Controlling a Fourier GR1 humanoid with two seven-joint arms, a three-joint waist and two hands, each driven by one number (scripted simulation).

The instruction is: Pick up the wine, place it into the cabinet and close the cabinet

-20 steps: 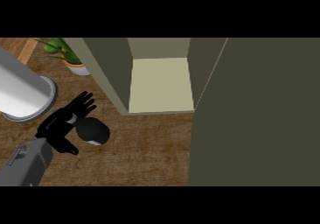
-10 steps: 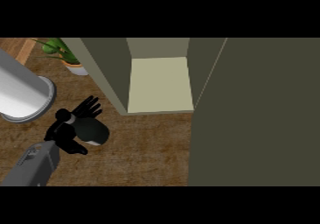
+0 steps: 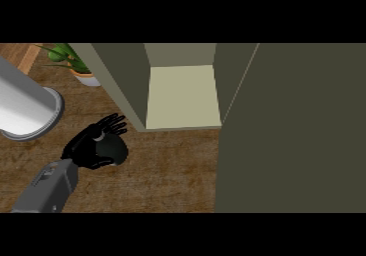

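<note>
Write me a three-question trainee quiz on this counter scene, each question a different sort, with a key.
1. True or false: the cabinet stands open, its pale shelf visible.
2. Which hand is beside the dark wine bottle? A) right hand B) left hand
3. Fill in: a potted ___ stands at the counter's far left, behind the large grey cylinder.

Key: 1 true. 2 B. 3 plant.

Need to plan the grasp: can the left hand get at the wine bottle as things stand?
Probably yes: the left hand is already right beside the wine bottle, its fingers spread past the bottle's top, and nothing stands between them.
</note>
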